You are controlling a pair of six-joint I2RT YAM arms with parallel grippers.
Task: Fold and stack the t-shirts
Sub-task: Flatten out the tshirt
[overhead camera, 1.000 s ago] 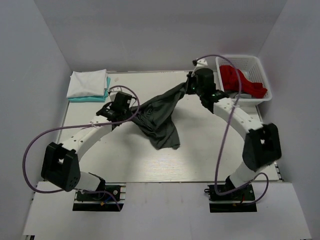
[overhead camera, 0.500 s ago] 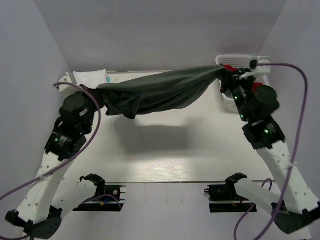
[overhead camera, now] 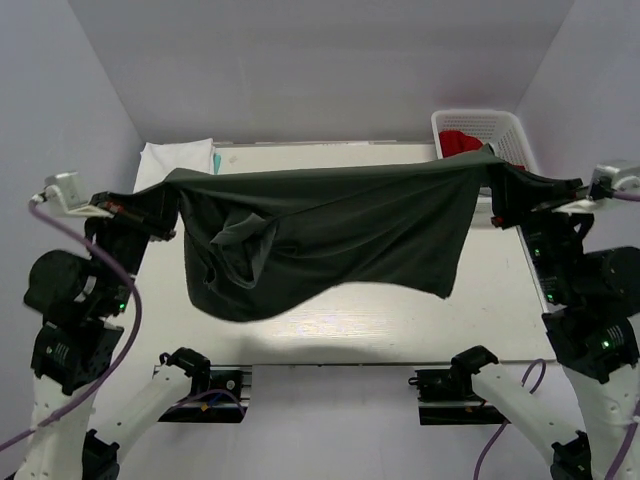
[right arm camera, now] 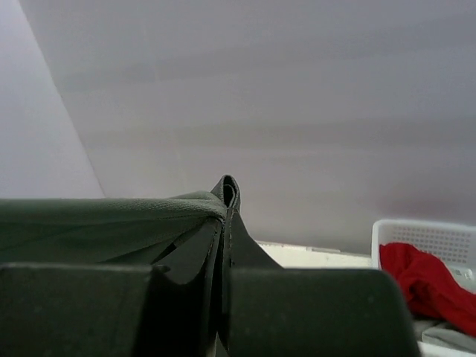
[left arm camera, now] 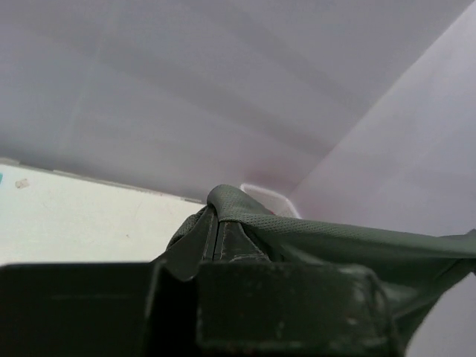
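Note:
The dark grey t-shirt (overhead camera: 330, 230) hangs stretched wide in the air above the table, held at both top corners. My left gripper (overhead camera: 168, 200) is shut on its left corner, and the pinched cloth (left arm camera: 223, 223) shows between the jaws in the left wrist view. My right gripper (overhead camera: 492, 175) is shut on its right corner, and the cloth (right arm camera: 216, 216) shows there too. A folded white t-shirt (overhead camera: 178, 158) lies on a teal t-shirt (overhead camera: 216, 160) at the table's far left. The red t-shirt (overhead camera: 462, 142) lies in the basket and also shows in the right wrist view (right arm camera: 428, 286).
The white lattice basket (overhead camera: 500, 130) stands at the table's far right corner. The grey enclosure walls rise on three sides. Both arm bases (overhead camera: 200, 385) sit at the near table edge.
Both arms have lifted and pulled apart. The dark grey shirt went from a bunched cloth held low between the grippers to a spread sheet hanging in the air.

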